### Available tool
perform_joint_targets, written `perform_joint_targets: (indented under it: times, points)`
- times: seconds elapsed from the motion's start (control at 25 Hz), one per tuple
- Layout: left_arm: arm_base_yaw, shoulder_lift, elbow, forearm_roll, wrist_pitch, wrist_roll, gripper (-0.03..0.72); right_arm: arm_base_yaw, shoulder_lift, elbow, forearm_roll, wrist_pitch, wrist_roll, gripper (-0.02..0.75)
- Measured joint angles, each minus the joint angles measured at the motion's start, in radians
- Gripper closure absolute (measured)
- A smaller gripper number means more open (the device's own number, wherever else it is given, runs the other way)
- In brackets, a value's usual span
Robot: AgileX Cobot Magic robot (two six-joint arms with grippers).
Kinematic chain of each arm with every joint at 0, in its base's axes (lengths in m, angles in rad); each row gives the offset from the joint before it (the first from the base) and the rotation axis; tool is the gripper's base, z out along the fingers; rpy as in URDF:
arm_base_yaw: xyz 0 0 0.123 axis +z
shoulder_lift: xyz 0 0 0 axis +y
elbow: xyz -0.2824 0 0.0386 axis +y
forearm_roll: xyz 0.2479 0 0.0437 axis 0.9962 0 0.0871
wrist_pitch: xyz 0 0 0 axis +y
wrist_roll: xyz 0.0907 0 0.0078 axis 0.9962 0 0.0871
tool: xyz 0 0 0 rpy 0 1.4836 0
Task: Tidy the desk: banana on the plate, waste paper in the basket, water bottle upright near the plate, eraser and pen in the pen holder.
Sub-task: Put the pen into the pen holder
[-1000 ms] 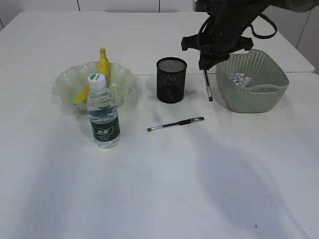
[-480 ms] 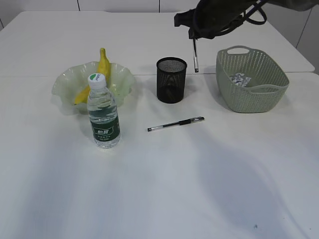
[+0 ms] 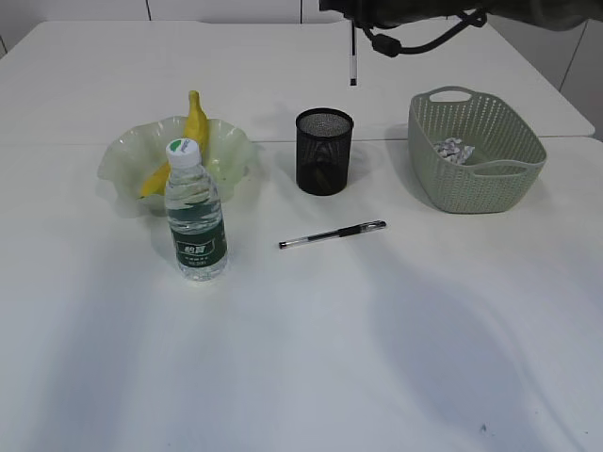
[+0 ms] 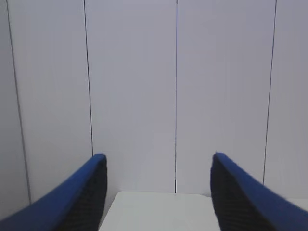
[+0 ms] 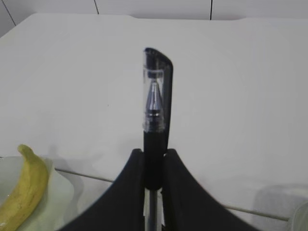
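Note:
My right gripper (image 5: 153, 159) is shut on a black capped pen (image 5: 155, 101), which hangs upright (image 3: 353, 56) high above and behind the black mesh pen holder (image 3: 324, 152). A second pen (image 3: 332, 234) lies on the desk (image 3: 311, 358) in front of the holder. The banana (image 3: 188, 132) lies in the pale-green plate (image 3: 127, 155). The water bottle (image 3: 196, 212) stands upright in front of the plate. Crumpled waste paper (image 3: 454, 150) lies in the sage-green basket (image 3: 476, 155). My left gripper (image 4: 159, 192) is open and empty, facing the wall. The eraser is not in view.
The banana (image 5: 24, 192) and plate rim (image 5: 60, 192) show at the lower left of the right wrist view. The desk's far edge meets a white panelled wall (image 4: 144, 86).
My right gripper has lifted the pen from beside the basket, up and to the left, to high above the pen holder. Nothing else moved.

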Motion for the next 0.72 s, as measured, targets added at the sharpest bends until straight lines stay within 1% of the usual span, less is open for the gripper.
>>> perform_joint_targets:
  times: [0.16, 0.36, 0.72]
  points:
    - [0.000, 0.009, 0.000, 0.000, 0.000, 0.000, 0.214, 0.000, 0.020, 0.000, -0.060, -0.083, -0.012, 0.687]
    - [0.000, 0.010, 0.000, 0.006, 0.000, 0.000, 0.214, 0.000, 0.039, 0.000, -0.094, -0.214, -0.014, 0.687]
    - [0.000, 0.023, 0.000, 0.036, 0.000, 0.004, 0.214, 0.010, 0.111, 0.000, -0.133, -0.273, -0.018, 0.687]
